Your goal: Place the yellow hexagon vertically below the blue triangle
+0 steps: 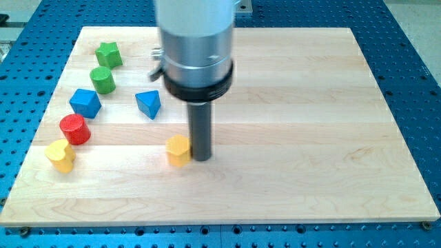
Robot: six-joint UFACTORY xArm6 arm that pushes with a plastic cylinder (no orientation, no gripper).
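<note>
Yellow hexagon (178, 150) touching my tip (202, 159) | blue triangle (149, 104) above | no pincer visible

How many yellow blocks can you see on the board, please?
2. The yellow hexagon sits near the board's middle bottom, right beside my tip. The other yellow block is at the view's bottom left. The arm could hide another.

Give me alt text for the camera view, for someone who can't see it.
My tip rests against the right side of the yellow hexagon, which sits below and slightly right of the blue triangle on a wooden board. Five more blocks line the board's left.
</note>
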